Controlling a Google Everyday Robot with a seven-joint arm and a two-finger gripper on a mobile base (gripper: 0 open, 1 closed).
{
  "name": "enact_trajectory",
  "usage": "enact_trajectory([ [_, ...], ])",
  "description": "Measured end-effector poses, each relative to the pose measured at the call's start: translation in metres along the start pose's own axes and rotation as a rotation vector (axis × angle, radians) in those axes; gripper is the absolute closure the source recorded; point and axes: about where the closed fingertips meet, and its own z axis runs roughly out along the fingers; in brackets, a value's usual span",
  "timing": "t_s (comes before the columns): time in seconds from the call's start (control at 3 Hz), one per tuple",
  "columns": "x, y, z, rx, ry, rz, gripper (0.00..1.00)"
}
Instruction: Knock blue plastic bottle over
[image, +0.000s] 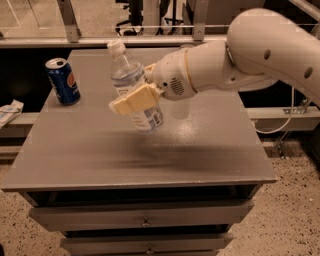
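The blue plastic bottle (129, 75) is clear with a white cap and a blue-and-white label. It is off the grey tabletop (100, 160) and tilted, cap leaning to the upper left. My gripper (132, 89) is shut on the bottle's middle. One cream finger (134, 102) lies across the front of the bottle and the other is behind it. My white arm reaches in from the right.
A dark blue soda can (62, 81) stands upright at the table's back left. The table has drawers (145, 217) below its front edge. A metal rail (100, 41) runs behind the table. A white object (9, 112) lies on a ledge at the left.
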Motion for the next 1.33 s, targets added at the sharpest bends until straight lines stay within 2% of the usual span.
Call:
enact_trajectory([
  [0.33, -0.001, -0.012, -0.012, 0.010, 0.171, -0.013, 1.00],
  [0.67, 0.009, -0.015, 0.003, 0.010, 0.360, -0.046, 1.00],
  [1.0, 0.026, -0.017, 0.024, 0.030, 0.513, -0.111, 1.00],
  [1.33, 0.044, -0.022, 0.042, 0.080, 0.614, -0.163, 1.00],
])
